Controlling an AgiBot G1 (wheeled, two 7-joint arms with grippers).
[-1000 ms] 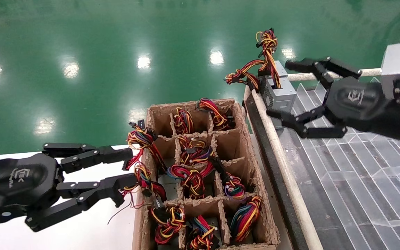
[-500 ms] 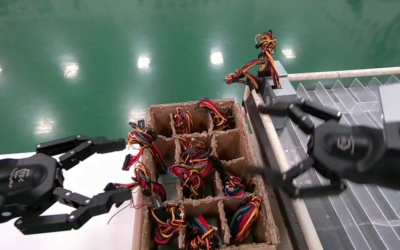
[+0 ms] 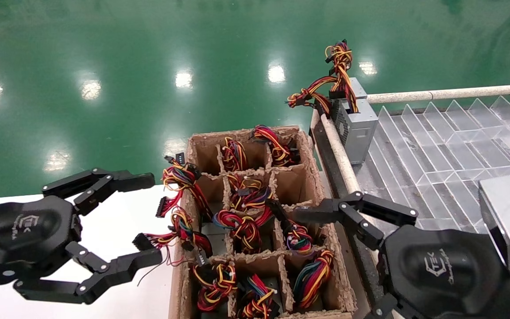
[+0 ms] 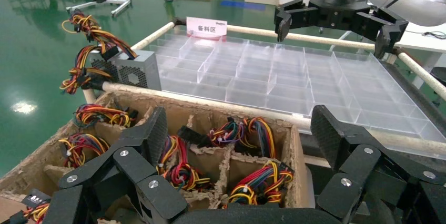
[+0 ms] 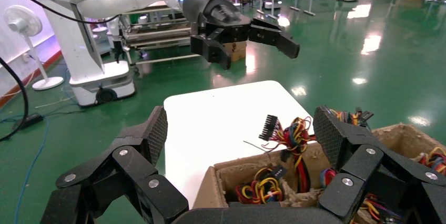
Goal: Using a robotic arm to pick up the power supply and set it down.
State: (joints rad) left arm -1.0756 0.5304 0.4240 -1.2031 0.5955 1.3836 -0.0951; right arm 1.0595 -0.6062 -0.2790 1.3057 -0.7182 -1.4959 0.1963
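Standing upright in clear plastic divider tray (image 3: 436, 146), small grey metal power supply (image 3: 356, 128) w/ coloured wires; right gripper (image 3: 326, 266) well apart, jaws wide open, empty; left gripper (image 3: 146, 219) jaws open beside brown pulp crate (image 3: 312, 186) w/ wire bundles.

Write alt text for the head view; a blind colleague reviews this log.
A grey power supply with coloured wires stands at the corner of a clear divider tray. Both open pincers, left and right, flank a cardboard crate of wire bundles.

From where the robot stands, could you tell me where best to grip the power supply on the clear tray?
Probably grip the power supply across its grey box body, from above and the tray's open side: it stands upright at the tray's corner, with wires sprouting from its top far end.
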